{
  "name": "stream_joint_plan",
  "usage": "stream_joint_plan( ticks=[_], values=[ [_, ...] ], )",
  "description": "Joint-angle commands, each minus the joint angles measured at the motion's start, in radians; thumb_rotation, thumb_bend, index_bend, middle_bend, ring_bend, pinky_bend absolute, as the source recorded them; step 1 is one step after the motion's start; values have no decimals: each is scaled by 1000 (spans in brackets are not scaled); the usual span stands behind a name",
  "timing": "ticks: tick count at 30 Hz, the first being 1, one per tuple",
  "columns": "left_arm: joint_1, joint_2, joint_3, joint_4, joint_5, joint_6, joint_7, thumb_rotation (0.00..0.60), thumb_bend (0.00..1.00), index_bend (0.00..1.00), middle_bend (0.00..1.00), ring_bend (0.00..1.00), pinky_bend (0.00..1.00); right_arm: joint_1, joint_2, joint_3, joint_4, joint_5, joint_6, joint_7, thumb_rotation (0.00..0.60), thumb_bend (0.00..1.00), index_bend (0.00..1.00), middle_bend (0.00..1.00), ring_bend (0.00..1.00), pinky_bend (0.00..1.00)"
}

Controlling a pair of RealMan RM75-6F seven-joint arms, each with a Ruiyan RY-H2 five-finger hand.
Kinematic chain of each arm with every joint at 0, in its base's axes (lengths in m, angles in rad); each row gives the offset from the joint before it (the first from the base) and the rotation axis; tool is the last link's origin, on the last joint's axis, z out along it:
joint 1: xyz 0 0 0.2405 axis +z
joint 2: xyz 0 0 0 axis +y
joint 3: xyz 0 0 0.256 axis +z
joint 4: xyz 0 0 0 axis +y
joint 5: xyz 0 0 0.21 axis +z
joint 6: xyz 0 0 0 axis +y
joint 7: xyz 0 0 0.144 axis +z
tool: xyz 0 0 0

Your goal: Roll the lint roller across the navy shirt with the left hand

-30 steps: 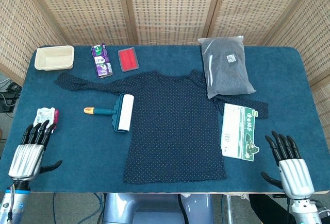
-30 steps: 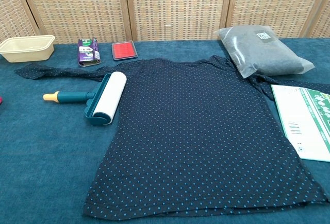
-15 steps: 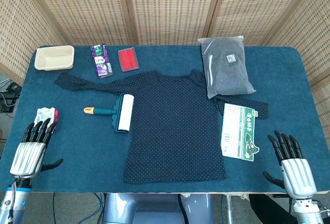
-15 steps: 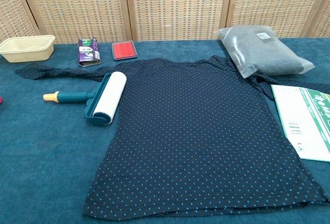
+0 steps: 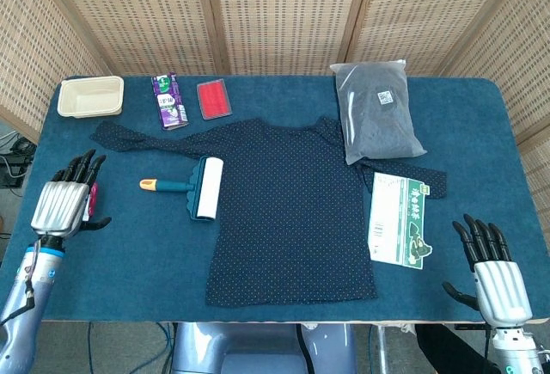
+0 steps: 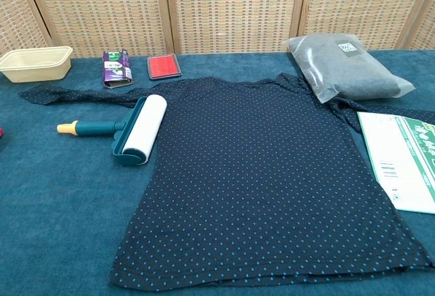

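A navy dotted shirt (image 5: 288, 206) (image 6: 262, 180) lies flat in the middle of the blue table. The lint roller (image 5: 193, 187) (image 6: 129, 131) rests at the shirt's left edge, its white roll on the fabric and its teal handle with an orange tip pointing left. My left hand (image 5: 64, 202) hovers open at the table's left side, well left of the handle, holding nothing. My right hand (image 5: 491, 271) is open at the front right corner, empty. Neither hand shows in the chest view.
At the back stand a beige tray (image 5: 90, 95), a purple packet (image 5: 169, 99) and a red pad (image 5: 214, 99). A grey bagged parcel (image 5: 375, 120) and a green-white leaflet (image 5: 397, 219) lie on the right. A small crumpled wrapper sits under my left hand.
My left hand has lifted and moved forward from the near left edge to above the wrapper. My right hand has barely moved. Roller and shirt have not moved.
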Motion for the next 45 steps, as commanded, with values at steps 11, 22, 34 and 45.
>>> stream_joint_plan(
  ticks=[11, 22, 34, 45],
  values=[
    [-255, -123, -22, 300, -275, -288, 61, 600, 117, 232, 667, 592, 649, 11, -25, 24, 47, 50, -21, -2, 600, 113, 0, 0, 0, 0],
    [-381, -216, 17, 429, -371, -383, 96, 600, 225, 386, 679, 594, 649, 16, -36, 40, 80, 85, -33, 4, 600, 114, 0, 0, 0, 0],
    [-463, -345, 75, 599, -396, -421, 117, 600, 231, 399, 679, 594, 649, 21, -44, 47, 104, 109, -45, 11, 600, 113, 0, 0, 0, 0],
    [-505, -424, 106, 701, -380, -448, 107, 600, 235, 417, 679, 594, 649, 23, -47, 49, 111, 113, -45, 13, 600, 113, 0, 0, 0, 0]
  ],
)
